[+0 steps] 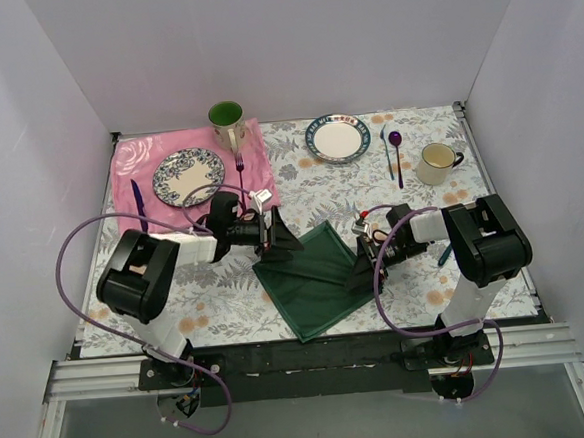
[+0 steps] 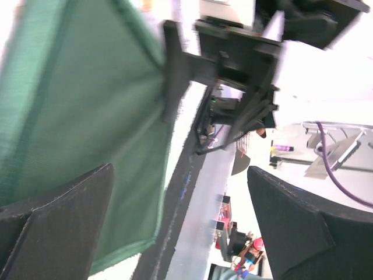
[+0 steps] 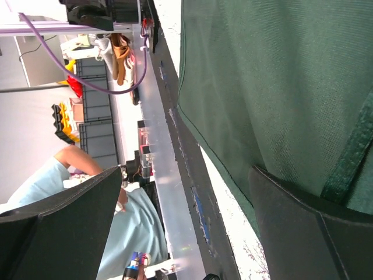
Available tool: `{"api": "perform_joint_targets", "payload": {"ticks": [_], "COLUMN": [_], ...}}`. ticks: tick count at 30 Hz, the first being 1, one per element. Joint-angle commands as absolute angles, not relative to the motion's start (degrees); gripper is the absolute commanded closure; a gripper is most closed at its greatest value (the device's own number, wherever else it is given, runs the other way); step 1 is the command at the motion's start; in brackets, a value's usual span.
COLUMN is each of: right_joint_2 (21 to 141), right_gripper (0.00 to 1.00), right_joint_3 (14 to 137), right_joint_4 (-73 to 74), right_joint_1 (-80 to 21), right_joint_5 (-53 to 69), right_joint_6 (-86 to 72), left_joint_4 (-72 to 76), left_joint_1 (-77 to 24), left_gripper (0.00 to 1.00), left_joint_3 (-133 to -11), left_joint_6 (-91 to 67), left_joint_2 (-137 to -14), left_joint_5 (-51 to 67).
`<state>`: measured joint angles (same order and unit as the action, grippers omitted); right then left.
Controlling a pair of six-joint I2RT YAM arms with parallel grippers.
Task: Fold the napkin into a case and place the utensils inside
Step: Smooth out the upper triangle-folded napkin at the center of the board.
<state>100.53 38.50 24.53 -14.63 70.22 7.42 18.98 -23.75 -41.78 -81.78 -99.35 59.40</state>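
Black-fingered, the left gripper (image 1: 283, 236) stands jaws apart at the far-left corner of the dark green napkin (image 1: 317, 282), which lies flat near-centre. The right gripper (image 1: 360, 270), equally spread, flanks its right edge. Folding is already under way; next, each must pinch cloth.

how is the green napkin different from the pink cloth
The green napkin is dark and lies skewed near the front edge; the pink cloth is pale and lies at the far left. The green napkin bears no tableware, while the pink cloth carries a patterned plate, a mug and a fork. Both are plain cloths on the flowered table cover.
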Motion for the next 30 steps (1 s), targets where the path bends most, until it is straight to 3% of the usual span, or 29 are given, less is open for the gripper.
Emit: {"api": "perform_joint_targets", "payload": {"ticks": [1,10,20,25,30], "right_joint_2": [100.46,101.6,101.69,96.6,90.8], "right_gripper": [0.02,0.03,0.04,0.04,0.04], "right_joint_3": [38.41,37.79,35.6,38.57,45.16], "right_joint_4": [23.99,23.2,17.41,14.94,21.17], "right_joint_1": [-14.59,-14.5,-18.01,-24.77,-23.91], "right_joint_5": [65.48,64.42,65.3,66.88,68.73], "right_joint_6": [8.17,7.73,3.45,0.44,2.52], "left_joint_4": [13.02,14.15,3.7,0.35,-6.76], "left_joint_1": [-24.08,-21.19,-18.81,-18.9,-18.9], "left_gripper": [0.02,0.02,0.02,0.02,0.02], "left_joint_3": [-42.28,-39.72,-51.15,-57.29,-58.89], "left_joint_6": [-79.72,-80.51,-69.79,-64.79,-58.46], "left_joint_2": [-93.16,-101.94,-111.09,-111.1,-102.95], "left_joint_5": [59.15,55.64,52.39,54.31,57.83]}}
